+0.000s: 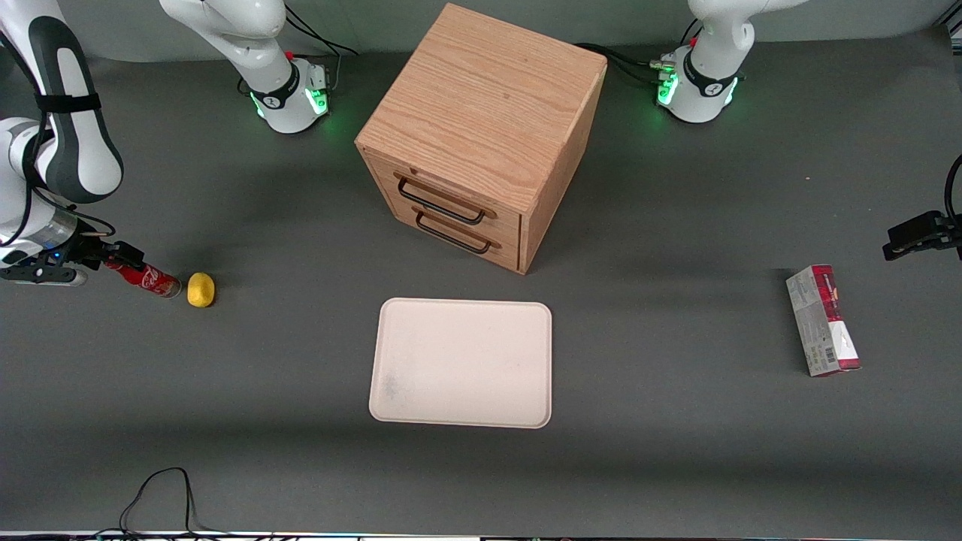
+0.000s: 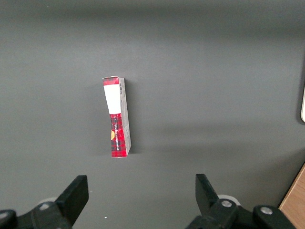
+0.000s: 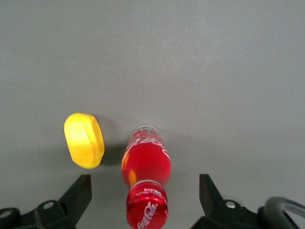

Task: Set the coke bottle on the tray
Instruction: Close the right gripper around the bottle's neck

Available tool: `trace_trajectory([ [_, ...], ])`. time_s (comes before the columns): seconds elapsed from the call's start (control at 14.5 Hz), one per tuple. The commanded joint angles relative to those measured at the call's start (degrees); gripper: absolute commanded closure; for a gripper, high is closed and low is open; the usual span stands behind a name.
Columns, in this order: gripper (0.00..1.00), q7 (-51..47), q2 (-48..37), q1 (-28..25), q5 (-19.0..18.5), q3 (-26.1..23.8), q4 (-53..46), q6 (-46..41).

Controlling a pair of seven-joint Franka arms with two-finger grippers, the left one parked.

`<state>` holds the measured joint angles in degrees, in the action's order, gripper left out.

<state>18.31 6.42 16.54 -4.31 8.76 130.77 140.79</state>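
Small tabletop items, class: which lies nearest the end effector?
The slim red coke bottle, between the open end effector fingers; the yellow lump sits beside it.

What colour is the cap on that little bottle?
Red, with white script; the right wrist view shows the coke bottle best, between the open tool.

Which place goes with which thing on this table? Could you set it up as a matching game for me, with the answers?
Things:
1. coke bottle
2. tray
3. carton
4. lemon

Places:
A. toward the parked arm's end of the table
B. in front of the wooden cabinet, nearer the front camera
C. standing between the fingers of the open tool
D. just beside the bottle's base, apart from the fingers

Pairs: 1-C, 2-B, 3-A, 4-D
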Motion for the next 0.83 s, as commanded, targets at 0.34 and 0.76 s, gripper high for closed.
trace_trajectory([
  [0.34, 1.00, 1.6, -0.2, 0.8, 0.2, -0.1, 0.5, 1.0],
  [0.76, 1.00, 0.5, -0.7, 0.0, 0.3, -0.8, -1.5, -0.1],
])
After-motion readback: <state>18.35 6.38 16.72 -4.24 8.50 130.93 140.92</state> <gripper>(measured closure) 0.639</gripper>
